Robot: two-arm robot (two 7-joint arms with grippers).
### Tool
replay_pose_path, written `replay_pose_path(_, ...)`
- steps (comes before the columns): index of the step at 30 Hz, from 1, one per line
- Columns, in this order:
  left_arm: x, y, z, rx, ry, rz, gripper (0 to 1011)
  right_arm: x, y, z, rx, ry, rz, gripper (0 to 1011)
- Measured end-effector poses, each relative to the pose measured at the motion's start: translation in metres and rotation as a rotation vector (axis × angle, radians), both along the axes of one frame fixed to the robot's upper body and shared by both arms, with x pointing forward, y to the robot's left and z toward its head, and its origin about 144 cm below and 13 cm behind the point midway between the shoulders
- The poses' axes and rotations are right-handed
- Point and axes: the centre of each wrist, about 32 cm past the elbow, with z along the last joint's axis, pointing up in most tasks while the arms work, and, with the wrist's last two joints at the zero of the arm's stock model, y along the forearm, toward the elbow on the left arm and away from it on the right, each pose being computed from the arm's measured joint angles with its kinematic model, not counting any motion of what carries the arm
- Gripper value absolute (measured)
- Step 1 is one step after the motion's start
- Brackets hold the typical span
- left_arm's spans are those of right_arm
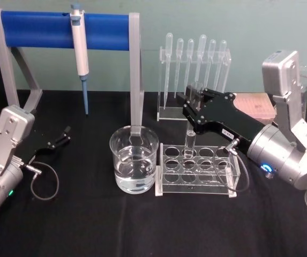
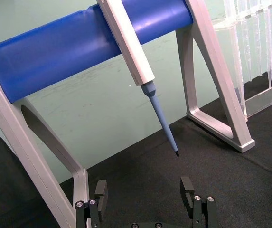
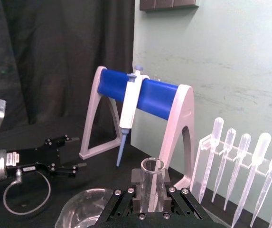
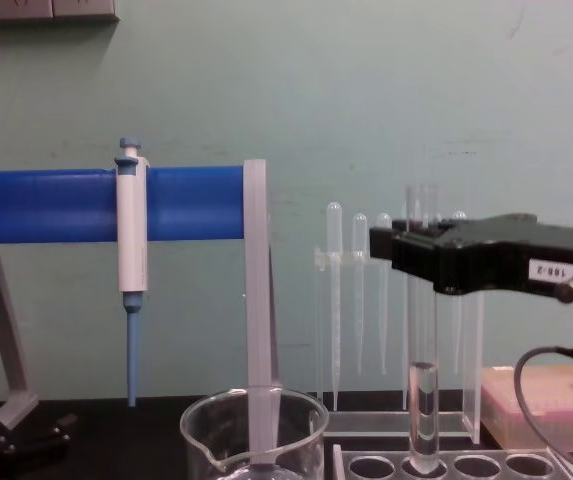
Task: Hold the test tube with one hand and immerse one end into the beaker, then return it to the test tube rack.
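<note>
The test tube (image 1: 189,141) stands upright, my right gripper (image 1: 194,103) shut on its upper part. Its rounded end sits at the top plate of the clear tube rack (image 1: 223,179), at a back-row hole. The chest view shows the test tube (image 4: 423,330) held by the right gripper (image 4: 408,246), its bottom at rack (image 4: 486,466) level. From the right wrist, the tube's open rim (image 3: 152,167) rises above the gripper (image 3: 150,203). The beaker (image 1: 134,159) with water stands just left of the rack, also seen as beaker (image 4: 254,432). My left gripper (image 1: 63,136) rests open on the table at the left.
A blue-barred stand (image 1: 38,29) holding a pipettor (image 1: 80,53) spans the back left, one leg (image 1: 137,80) just behind the beaker. A holder of plastic pipettes (image 1: 196,53) stands behind the rack. A pinkish box (image 1: 257,106) lies at the back right.
</note>
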Motion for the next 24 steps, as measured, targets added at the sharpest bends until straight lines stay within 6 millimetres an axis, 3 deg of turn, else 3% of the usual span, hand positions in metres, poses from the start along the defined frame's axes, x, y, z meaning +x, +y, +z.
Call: replay_pose_path(24, 0.0, 0.0, 0.0, 0.0, 0.0, 0.0, 1000, 0.0, 0.004, -0.019, -0.01, 0.041, -0.015, 225)
